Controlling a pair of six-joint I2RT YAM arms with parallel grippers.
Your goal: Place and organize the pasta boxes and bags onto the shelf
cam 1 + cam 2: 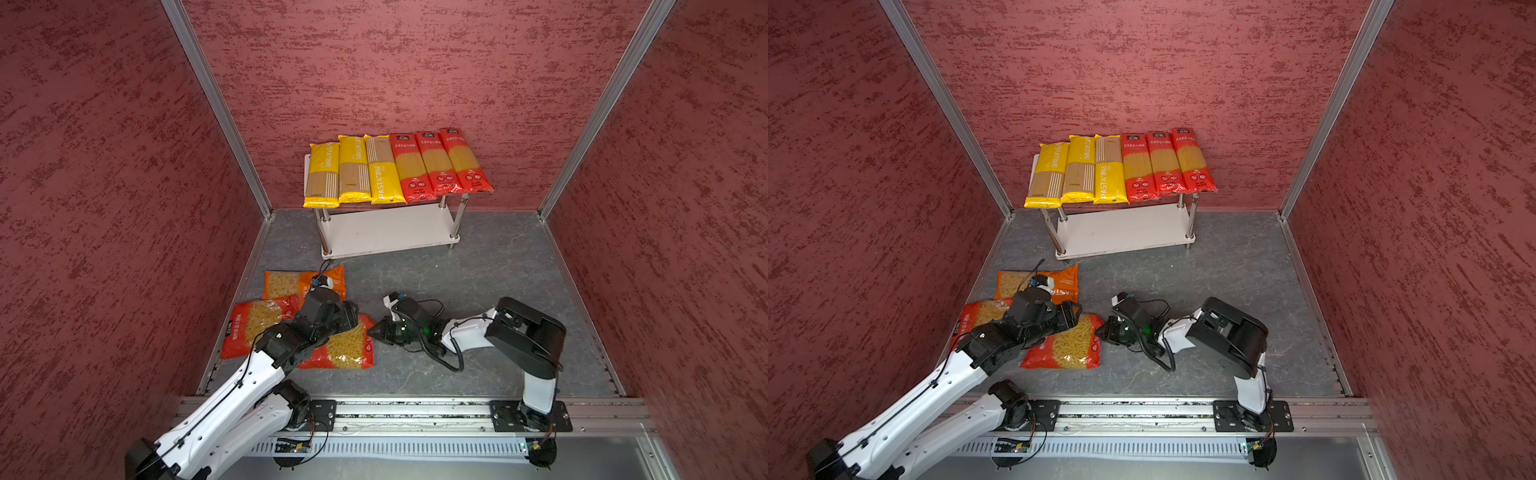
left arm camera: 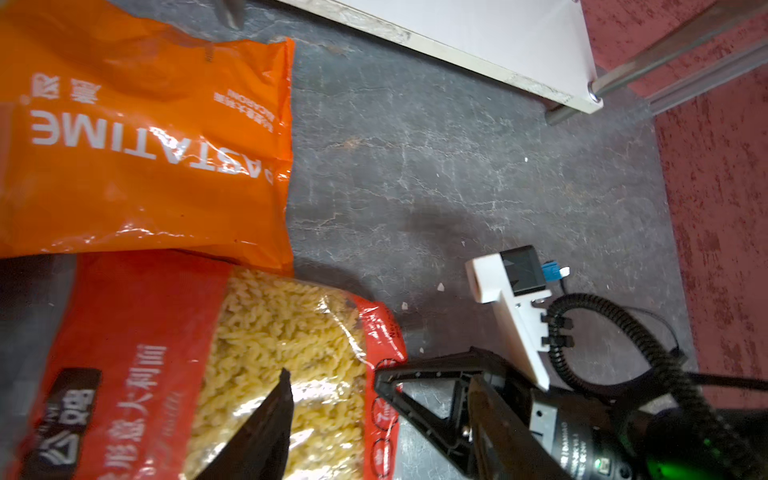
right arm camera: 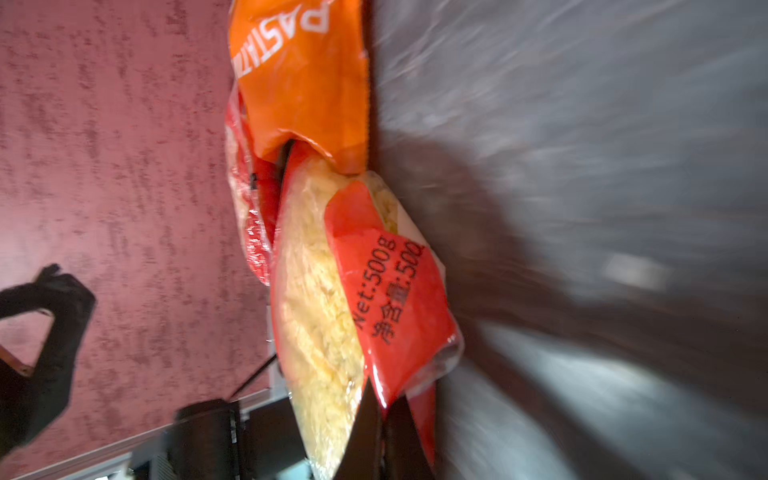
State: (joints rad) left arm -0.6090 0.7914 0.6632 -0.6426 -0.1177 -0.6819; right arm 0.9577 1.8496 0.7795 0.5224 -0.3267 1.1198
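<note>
The right pincer is clamped shut on the sealed edge of the red fusilli bag. That bag lies on the tabletop in front of the shelf, off its left front post. The left pincer hangs over the same bag, jaws parted, gripping nothing. An orange bag and another red bag also lie before the shelf. Six spaghetti packs cover its top board.
</note>
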